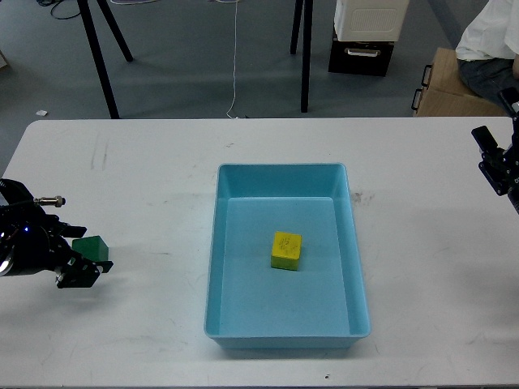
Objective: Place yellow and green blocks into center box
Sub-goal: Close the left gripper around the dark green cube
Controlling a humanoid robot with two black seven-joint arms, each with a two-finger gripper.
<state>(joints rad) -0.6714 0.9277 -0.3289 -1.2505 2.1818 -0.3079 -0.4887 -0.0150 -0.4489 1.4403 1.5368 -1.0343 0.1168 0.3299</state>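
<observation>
The white table [146, 162] fills most of the head view, and at its middle sits the light blue center box [281, 172], long axis running from twelve to six o'clock. Inside it, slightly below center, the yellow block [285, 250] already rests on the floor of the box, its marked face up and its edges turned a little off the box's walls. That leaves the green block [91, 247], out at nine o'clock from the box and well apart from it, on the table's left side. The left gripper [81, 261] is right there: its fingers reach around the cube from the lower left, one tip showing just past the cube at about four o'clock, but they are still wide open, not yet gripping it. The cube has no long axis to speak of; one corner points roughly toward the box. From the claw, the box lies at three o'clock, so I judge the coming move to be a grasp, a lift and a carry straight rightward. The right gripper [491, 166] hangs at the far right edge, holding nothing, its jaws too dark to read.
</observation>
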